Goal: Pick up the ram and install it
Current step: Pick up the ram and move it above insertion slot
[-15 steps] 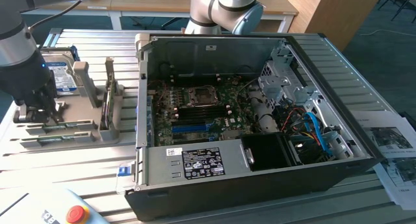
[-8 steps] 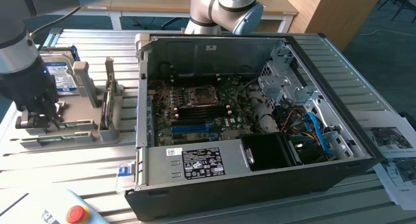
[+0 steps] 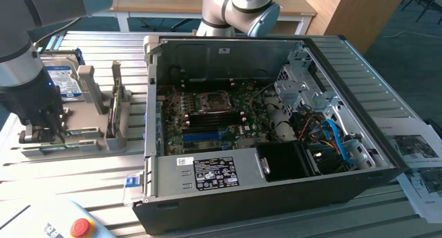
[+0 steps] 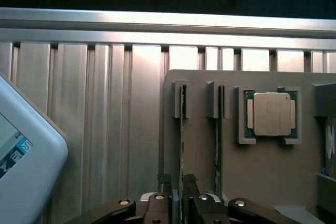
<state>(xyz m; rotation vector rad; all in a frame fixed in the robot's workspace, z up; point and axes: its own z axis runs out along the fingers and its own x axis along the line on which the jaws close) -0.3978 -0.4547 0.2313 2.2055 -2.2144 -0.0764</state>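
the tool (image 4: pixel 177 181) hangs low over a grey holder (image 4: pixel 199 150) that sits on the slatted metal desk (image 4: pixel 105 129). its jaws stand open, one finger (image 4: pixel 164 184) on each side of the ram (image 4: pixel 182 140), with a sliver of space showing beside the stick, so nothing is clamped. the ram stands on its long edge in a slot of the holder and runs straight away from the tool, its near end between the fingertips and its far end in a small notch. a second stick (image 4: pixel 219 145) stands on edge in the neighbouring slot, just beside the tool and parallel to the ram. past that second stick, further from the tool, a square silver processor chip (image 4: pixel 271 114) lies flat in its own pocket of the holder. on the tool's other side, the rounded corner of a white pendant (image 4: pixel 26 150) rests on the desk.

in the exterior view the tool (image 3: pixel 45 134) is down at the holder, with a hard drive (image 3: pixel 65 83) propped upright just behind it. well apart from the tool, toward the exterior view's right, an open computer case (image 3: pixel 276 207) lies on its side with the motherboard (image 3: pixel 221 114) exposed. some printed papers (image 3: pixel 414 155) lie beyond the case, farthest from the tool.
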